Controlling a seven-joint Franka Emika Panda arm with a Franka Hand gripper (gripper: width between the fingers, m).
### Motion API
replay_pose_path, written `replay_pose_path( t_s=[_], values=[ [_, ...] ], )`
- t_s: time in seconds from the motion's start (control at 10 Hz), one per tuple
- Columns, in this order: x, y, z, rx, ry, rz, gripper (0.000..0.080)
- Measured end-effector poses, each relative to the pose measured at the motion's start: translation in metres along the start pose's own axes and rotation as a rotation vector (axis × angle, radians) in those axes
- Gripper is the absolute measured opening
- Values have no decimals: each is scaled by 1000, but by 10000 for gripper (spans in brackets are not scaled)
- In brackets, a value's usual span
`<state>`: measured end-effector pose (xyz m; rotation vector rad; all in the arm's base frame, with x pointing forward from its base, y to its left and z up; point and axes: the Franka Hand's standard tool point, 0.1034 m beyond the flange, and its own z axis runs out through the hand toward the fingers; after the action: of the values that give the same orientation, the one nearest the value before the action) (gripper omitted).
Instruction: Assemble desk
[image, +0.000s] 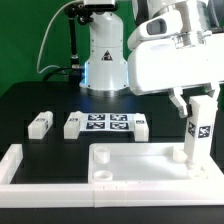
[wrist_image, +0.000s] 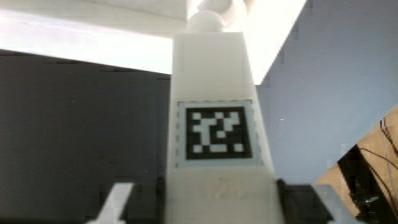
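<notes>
The white rimmed tabletop panel (image: 140, 165) lies at the front of the black table. My gripper (image: 197, 100) is shut on a white leg block (image: 198, 135) with a marker tag, holding it upright over the panel's corner on the exterior view's right; its lower end is at the panel. In the wrist view the same leg block (wrist_image: 219, 110) fills the middle, tag facing the camera, with a dark finger (wrist_image: 306, 203) on each side. Three more leg blocks lie on the table: one (image: 40, 124), one (image: 73, 125) and one (image: 139, 126).
The marker board (image: 107, 123) lies flat between the loose leg blocks. A long low white border wall (image: 25, 170) runs along the front and the exterior view's left. The robot's white base (image: 105, 55) stands at the back.
</notes>
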<state>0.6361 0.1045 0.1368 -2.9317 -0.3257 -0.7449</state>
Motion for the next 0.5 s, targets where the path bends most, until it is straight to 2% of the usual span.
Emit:
replay_pose_path(
  t_s=[0.3, 0.5],
  values=[
    [-7, -5, 9, 6, -7, -3, 288],
    [-7, -6, 10, 6, -5, -3, 288]
  ],
)
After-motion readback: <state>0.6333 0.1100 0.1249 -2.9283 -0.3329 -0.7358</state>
